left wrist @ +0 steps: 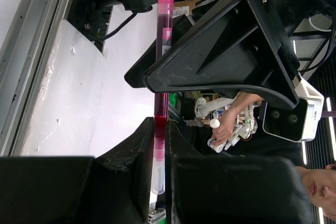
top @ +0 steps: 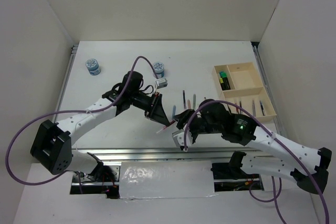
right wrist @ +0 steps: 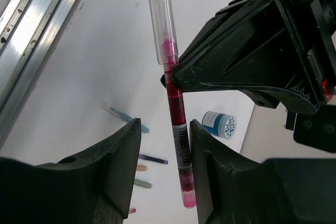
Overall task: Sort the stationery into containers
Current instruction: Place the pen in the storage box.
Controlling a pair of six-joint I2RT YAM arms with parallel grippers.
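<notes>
- The left gripper (left wrist: 160, 129) is clamped on the pink pen (right wrist: 175, 108), holding it above mid-table (top: 115, 85).
- The right gripper (right wrist: 165, 127) has its jaws apart, one on each side of the same pen's barrel, with a gap on one side.
- Loose pens (top: 184, 98) lie at 1 o'clock from the pink pen.
- The wooden tray (top: 265, 92) sits at 2 o'clock, with the right arm's wrist between it and the pen.
- Two pots (top: 93, 66) stand at 10 and 12 o'clock.

light: bright, even — overhead | shadows: faint, soft | focus: top view sharp, wrist-view backgrounds blurred
</notes>
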